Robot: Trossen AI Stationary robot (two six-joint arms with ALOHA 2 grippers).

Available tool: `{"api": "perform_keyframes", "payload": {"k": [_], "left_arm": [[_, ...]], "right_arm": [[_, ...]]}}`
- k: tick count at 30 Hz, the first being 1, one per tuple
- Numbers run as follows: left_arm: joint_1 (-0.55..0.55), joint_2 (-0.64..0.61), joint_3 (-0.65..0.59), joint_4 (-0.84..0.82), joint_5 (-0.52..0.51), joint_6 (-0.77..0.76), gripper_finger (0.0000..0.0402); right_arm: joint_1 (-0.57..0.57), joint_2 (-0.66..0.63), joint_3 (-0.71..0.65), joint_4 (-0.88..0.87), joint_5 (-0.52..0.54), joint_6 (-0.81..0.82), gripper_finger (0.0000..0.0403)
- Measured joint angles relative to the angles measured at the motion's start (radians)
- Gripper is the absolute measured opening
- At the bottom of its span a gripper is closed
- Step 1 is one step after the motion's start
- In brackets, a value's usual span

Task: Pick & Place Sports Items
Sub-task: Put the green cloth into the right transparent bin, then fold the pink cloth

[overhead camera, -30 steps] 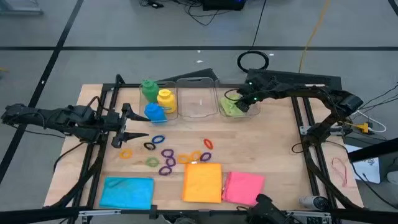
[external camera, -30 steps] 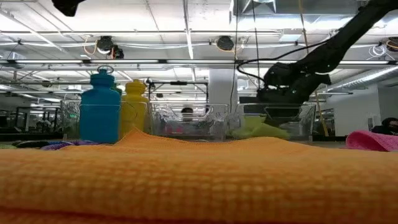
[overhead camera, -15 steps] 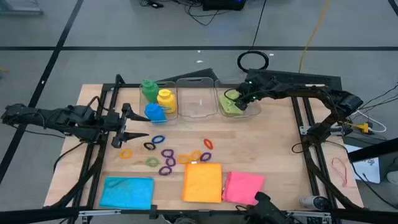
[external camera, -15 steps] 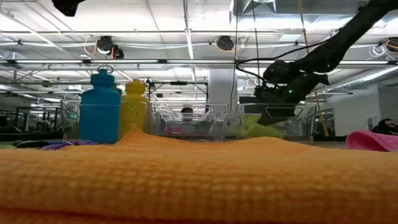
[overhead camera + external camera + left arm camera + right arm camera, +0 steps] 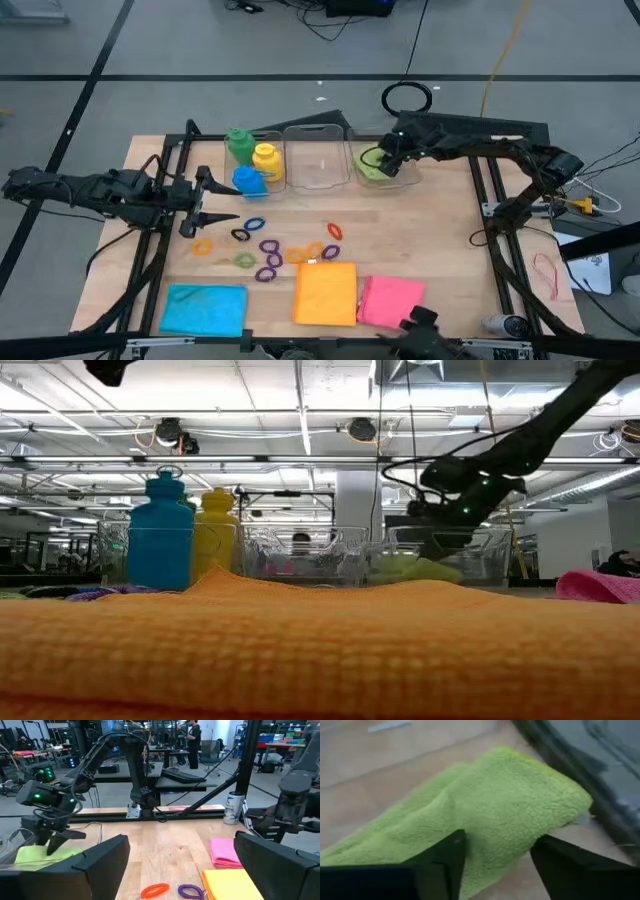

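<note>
The green cloth point(image 5: 370, 170) lies in the right clear bin point(image 5: 404, 182) at the table's far side. My right gripper point(image 5: 385, 162) hangs slanting down over it, open, a finger on either side of a cloth bulge point(image 5: 492, 850). Green point(image 5: 239, 143), yellow point(image 5: 265, 160) and blue point(image 5: 249, 180) bottles stand at the left bin. Several coloured rings point(image 5: 268, 248) lie mid-table. Blue point(image 5: 205, 307), orange point(image 5: 326, 293) and pink point(image 5: 392, 302) cloths lie flat along the near edge. My left gripper point(image 5: 205, 205) waits open at the left, pointing level. My right gripper comes at the green cloth's upper face point(image 5: 495, 820) slanting down from the table's right. Its fingertips point(image 5: 52, 840) stand right at the cloth, which lies on the bin's floor. Whether they touch it I cannot tell.
The middle clear bin point(image 5: 318, 172) stands between the other two. Black frame rails point(image 5: 485, 200) run along the table's left and right sides. Bare wood lies between the rings and the right rail.
My right gripper has stayed over the right bin but has rolled and tipped its wrist a little. The green cloth, which rose toward the fingers before, now lies lower and flatter in the bin.
</note>
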State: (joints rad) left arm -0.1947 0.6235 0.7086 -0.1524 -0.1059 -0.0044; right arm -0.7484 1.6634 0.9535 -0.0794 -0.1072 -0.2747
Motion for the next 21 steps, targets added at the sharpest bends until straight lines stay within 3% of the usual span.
{"api": "perform_keyframes", "payload": {"k": [9, 17, 21], "left_arm": [[0.0, 0.0, 0.0, 0.0, 0.0, 0.0, 0.0296], [0.0, 0.0, 0.0, 0.0, 0.0, 0.0, 0.0296], [-0.001, 0.0, 0.0, 0.0, 0.0, 0.0, 0.0296]], "right_arm": [[0.068, 0.0, 0.0, 0.001, 0.111, -0.072, 0.0205], [0.122, -0.02, 0.0, 0.001, 0.298, -0.134, 0.0218], [0.137, -0.059, 0.0, -0.001, 0.315, -0.124, 0.0215]]}}
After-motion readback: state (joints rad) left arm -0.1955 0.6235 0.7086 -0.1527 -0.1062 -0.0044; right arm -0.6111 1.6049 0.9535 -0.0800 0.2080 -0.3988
